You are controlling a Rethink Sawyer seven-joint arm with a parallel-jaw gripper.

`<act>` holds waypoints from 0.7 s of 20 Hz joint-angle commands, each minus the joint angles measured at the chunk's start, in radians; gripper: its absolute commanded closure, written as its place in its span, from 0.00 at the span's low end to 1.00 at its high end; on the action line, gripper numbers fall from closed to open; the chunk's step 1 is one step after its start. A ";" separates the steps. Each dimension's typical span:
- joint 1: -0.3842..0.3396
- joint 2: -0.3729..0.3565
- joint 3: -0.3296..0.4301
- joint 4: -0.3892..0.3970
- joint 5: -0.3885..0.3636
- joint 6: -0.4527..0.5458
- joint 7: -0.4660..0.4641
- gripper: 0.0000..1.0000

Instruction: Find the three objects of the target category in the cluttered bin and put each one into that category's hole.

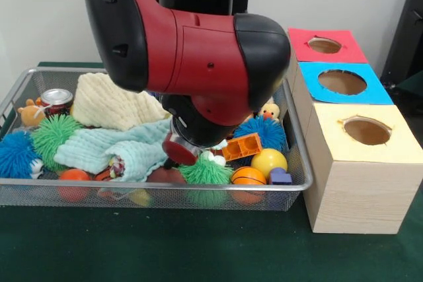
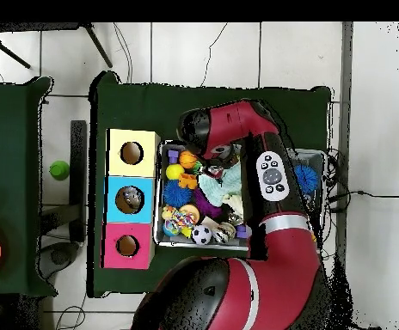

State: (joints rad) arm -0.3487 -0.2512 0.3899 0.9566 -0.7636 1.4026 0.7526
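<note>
The arm's wrist (image 1: 180,144) hangs over the bin (image 1: 291,186) just inside its front rim, above the green spiky ball (image 1: 206,173), with the orange brick (image 1: 242,146) beside it toward the box-side rim, and whether the fingers are open or closed cannot be told.

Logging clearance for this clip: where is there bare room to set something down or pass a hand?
Free: the green cloth in front of the wire bin, and the strip before the yellow box. Crowded: the bin itself, packed with balls and towels under the arm. Box tops carry holes.
</note>
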 commanded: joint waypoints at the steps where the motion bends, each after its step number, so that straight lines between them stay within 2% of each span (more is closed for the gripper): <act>1: -0.047 0.063 -0.071 0.032 -0.125 0.080 -0.323 0.00; 14: -0.069 0.038 -0.080 0.067 -0.130 0.085 -0.380 0.00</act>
State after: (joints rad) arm -0.3933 -0.2371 0.3377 0.9579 -0.8113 1.4213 0.6987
